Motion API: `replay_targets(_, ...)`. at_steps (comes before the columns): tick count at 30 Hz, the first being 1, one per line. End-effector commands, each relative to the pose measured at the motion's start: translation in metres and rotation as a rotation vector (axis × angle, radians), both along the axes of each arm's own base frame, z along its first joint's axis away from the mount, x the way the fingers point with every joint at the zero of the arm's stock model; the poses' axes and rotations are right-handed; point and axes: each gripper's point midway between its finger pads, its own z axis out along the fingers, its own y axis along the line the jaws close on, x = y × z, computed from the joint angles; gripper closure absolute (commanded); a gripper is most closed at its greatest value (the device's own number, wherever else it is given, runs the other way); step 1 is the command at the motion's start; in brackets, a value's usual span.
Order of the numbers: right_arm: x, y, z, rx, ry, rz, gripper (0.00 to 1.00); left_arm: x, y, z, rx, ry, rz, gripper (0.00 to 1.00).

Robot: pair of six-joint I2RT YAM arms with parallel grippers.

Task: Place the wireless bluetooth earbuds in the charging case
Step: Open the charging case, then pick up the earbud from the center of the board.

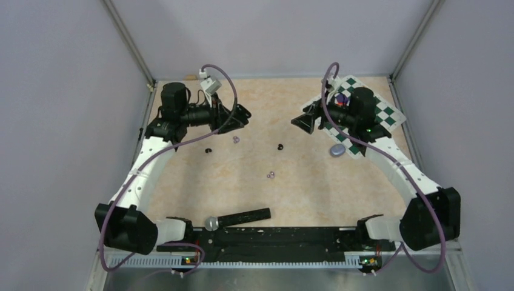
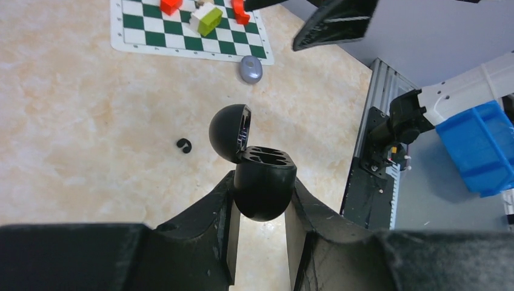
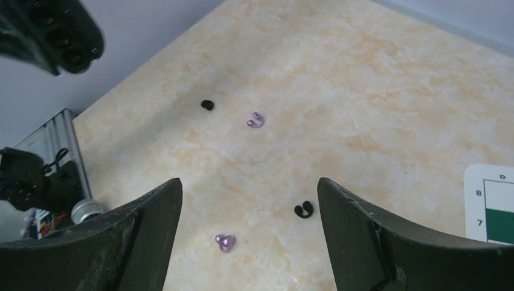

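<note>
- The left pincer (image 1: 241, 114) is pinched on one glossy black oval charging case (image 2: 265, 193), which is held above the pale marbled counter (image 1: 303, 194). Its rounded lid (image 2: 229, 133) is hinged open, and two cavities are seen in the base.
- Four tiny earbuds are counted, all lying loose on the counter between the two arms: two black and two lilac.
- Furthest left lies one black earbud (image 1: 209, 150), with one lilac earbud (image 1: 236, 140) near it to the right, below the held case.
- Further right, a second lilac earbud (image 1: 271, 175) lies nearer the arm bases, and a second black earbud (image 1: 280, 147) lies just beyond it.
- The right pincer (image 3: 247, 185) is spread wide and nothing is gripped. It hangs over the counter, with the second black earbud seen between its fingers (image 3: 357, 230) in its wrist view.
- One closed grey oval case (image 1: 337, 150) is found at the near edge of one green-and-white chessboard sheet (image 1: 388, 115), well apart from the held case.
- On that sheet, three coloured blocks are made out in the left wrist view: two red (image 2: 171, 6) and one white and green (image 2: 206, 18).
</note>
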Motion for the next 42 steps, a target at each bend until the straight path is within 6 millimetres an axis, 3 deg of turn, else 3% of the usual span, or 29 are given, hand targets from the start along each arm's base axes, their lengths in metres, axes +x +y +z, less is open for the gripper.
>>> replay_targets(1, 0.034, 0.007, -0.015, -0.026, -0.031, -0.083, 0.19, -0.002, -0.005, -0.022, -0.047, 0.055, -0.047, 1.0)
replay_targets(6, 0.05, 0.035, -0.071, -0.169, 0.022, -0.081, 0.21, -0.026, -0.006, -0.049, -0.085, 0.079, -0.14, 1.0)
replay_targets(10, 0.063, 0.046, -0.121, -0.276, 0.129, -0.13, 0.29, -0.037, -0.006, -0.049, -0.163, -0.013, -0.135, 1.0)
replay_targets(14, 0.061, 0.047, -0.156, -0.305, 0.235, -0.143, 0.37, -0.048, -0.005, -0.056, -0.219, -0.093, -0.116, 1.0)
replay_targets(22, 0.056, 0.042, -0.179, -0.243, 0.379, -0.188, 0.56, -0.052, -0.005, -0.057, -0.236, -0.122, -0.136, 1.0)
replay_targets(29, 0.057, 0.042, -0.217, -0.244, 0.512, -0.221, 0.78, -0.063, -0.005, -0.051, -0.229, -0.18, -0.177, 1.0)
replay_targets(42, 0.058, 0.03, -0.259, -0.267, 0.634, -0.282, 0.82, -0.07, -0.005, -0.052, -0.216, -0.229, -0.199, 1.0)
